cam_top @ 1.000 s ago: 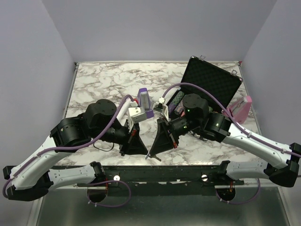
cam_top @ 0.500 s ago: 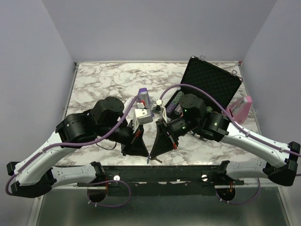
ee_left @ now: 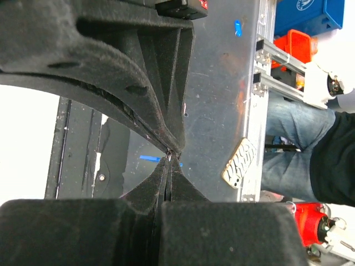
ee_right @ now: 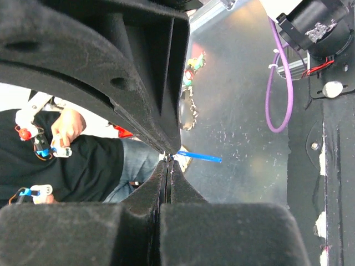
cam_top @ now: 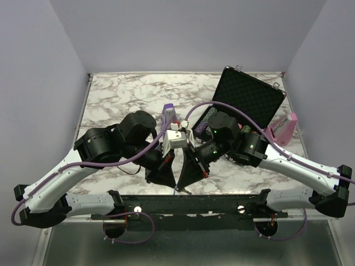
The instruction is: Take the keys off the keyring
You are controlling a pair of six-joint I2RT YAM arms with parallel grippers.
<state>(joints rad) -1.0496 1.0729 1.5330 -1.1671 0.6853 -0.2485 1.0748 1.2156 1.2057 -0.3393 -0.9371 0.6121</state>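
My left gripper (cam_top: 172, 185) and right gripper (cam_top: 179, 186) meet tip to tip just above the table's front edge. Both are shut. In the left wrist view my own fingertips (ee_left: 168, 162) pinch a thin blue strip, the keys (ee_left: 168, 158), and the right gripper's tips come down onto the same spot. In the right wrist view my own gripper (ee_right: 168, 162) is shut on the same blue bit (ee_right: 168, 158). It is too small to tell key from ring. A small dark piece (cam_top: 176, 191) hangs below the tips in the top view.
A purple metronome (cam_top: 168, 114) stands just behind the left wrist. An open black case (cam_top: 249, 97) lies at the back right, with a pink object (cam_top: 284, 128) beside it. The table's front edge (cam_top: 222, 194) and black rail are right under the grippers.
The left arm has swung to the right and its wrist now sits close against the right wrist. The joined fingertips have stayed at the front edge, shifting slightly nearer. Both grippers stay shut.
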